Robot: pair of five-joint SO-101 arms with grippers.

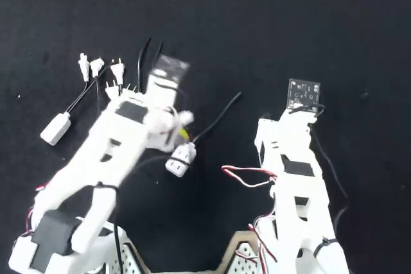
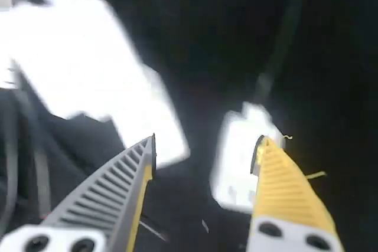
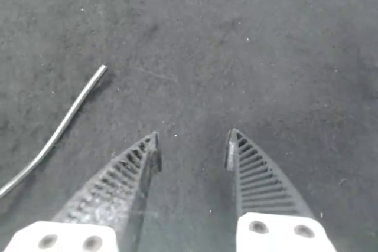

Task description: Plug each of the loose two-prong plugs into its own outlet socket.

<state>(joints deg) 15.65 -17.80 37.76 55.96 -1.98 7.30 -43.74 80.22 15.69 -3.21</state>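
Observation:
Several loose two-prong plugs [image 1: 96,67] lie with their black cables at the back left of the black mat. A white outlet socket [image 1: 56,128] rests at the left, and another white socket [image 1: 182,158] sits near the middle. My left gripper [image 2: 204,146] is open and low over the mat. A blurred white socket [image 2: 239,157] lies just inside its yellow finger [image 2: 277,187], and a larger white blur [image 2: 88,69] lies beyond the grey finger. My right gripper [image 3: 192,146] is open over bare mat with nothing between its fingers.
A black cable [image 1: 218,117] runs from the middle socket toward the back; its free end [image 3: 100,72] lies ahead of my right gripper. The right arm [image 1: 292,171] stands at the mat's right of centre. Red and white wires [image 1: 247,172] hang beside it.

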